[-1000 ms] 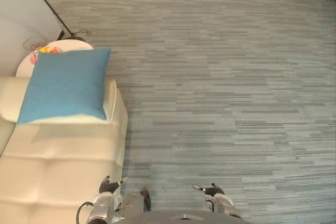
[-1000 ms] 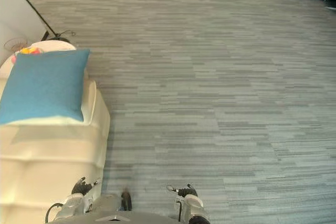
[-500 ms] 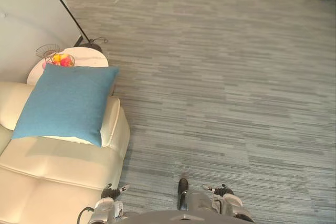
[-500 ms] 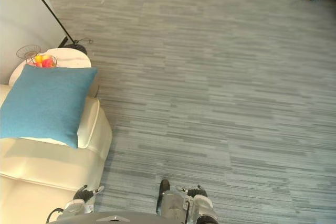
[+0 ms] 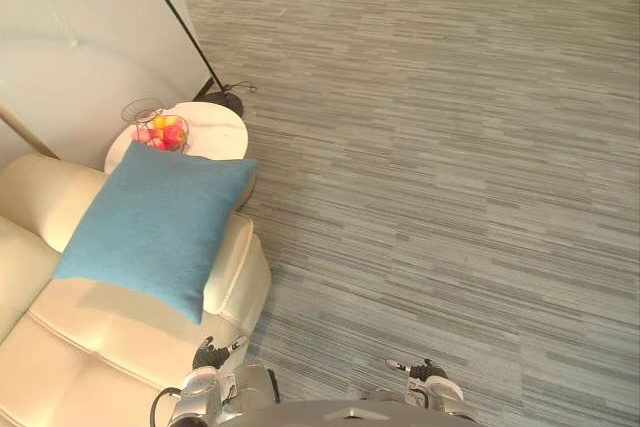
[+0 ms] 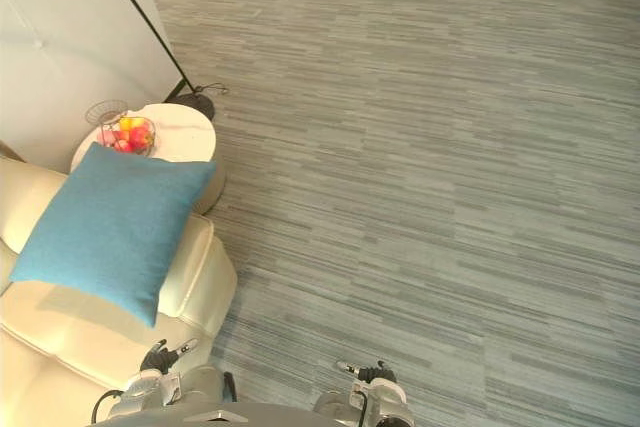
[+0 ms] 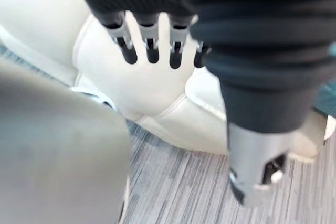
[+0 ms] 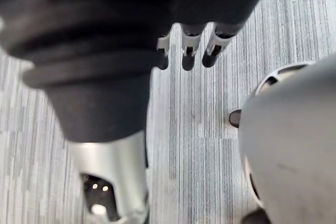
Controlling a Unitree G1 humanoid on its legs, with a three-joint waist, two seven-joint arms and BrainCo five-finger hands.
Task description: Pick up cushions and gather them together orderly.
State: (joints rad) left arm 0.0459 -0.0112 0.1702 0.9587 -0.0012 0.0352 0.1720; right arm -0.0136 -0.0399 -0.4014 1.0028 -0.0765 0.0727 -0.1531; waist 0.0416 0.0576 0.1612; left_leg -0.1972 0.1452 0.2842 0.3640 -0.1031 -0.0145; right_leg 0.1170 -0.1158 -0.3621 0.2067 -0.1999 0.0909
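Cushion lies tilted on sofa arm, at left. Left hand & right hand hang low, fingers relaxed, empty. Recommend: step closer, grip opp. edges w/ both.

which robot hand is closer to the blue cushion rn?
Left. The left robot hand hangs by the sofa corner, just on the robot's side of the blue cushion. The right robot hand is over the carpet, farther off to the right.

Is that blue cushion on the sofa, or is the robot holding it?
On the sofa. The blue cushion rests on the cream sofa, by its arm; the left hand and right hand are open and empty.
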